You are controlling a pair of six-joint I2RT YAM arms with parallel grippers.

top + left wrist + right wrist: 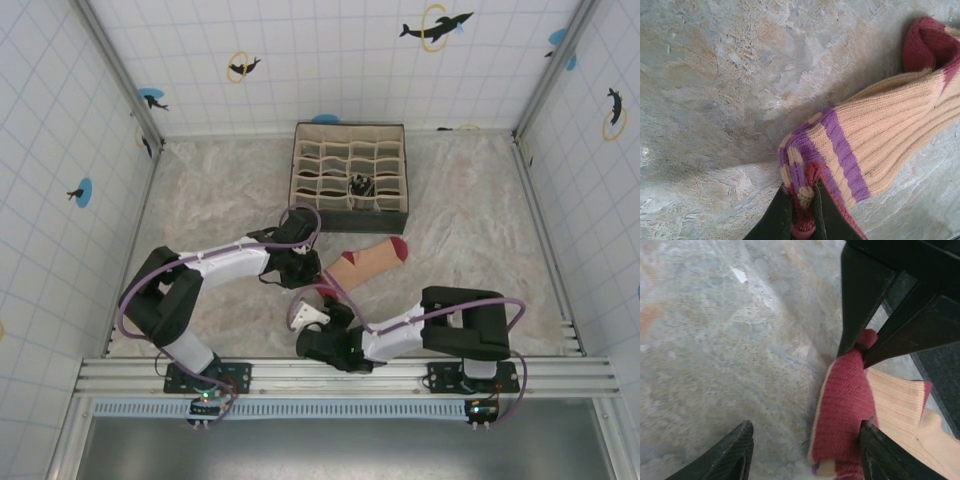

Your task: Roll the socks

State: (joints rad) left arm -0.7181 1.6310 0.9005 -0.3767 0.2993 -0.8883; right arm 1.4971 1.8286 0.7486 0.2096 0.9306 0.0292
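The peach sock [365,262] lies just in front of the box [350,215]. The left gripper [802,197] pinches its red end tight. The right gripper [805,452], open beside it, should fold that end over slowly.

Left and right of the divided fabric box [350,217], the marbled table [220,180] lies bare out to the tiled walls [60,150], leaving wide lanes. A bare strip runs between the box front and the toe of the peach sock [365,262], which lies slantwise nearer the arms. Both arms crowd its end farthest from the box: the left gripper [802,192] pinches the cuff, and the right gripper [805,426] stands spread beside it, one finger against the red fold. One box cell holds a black-and-white bundle [360,186].
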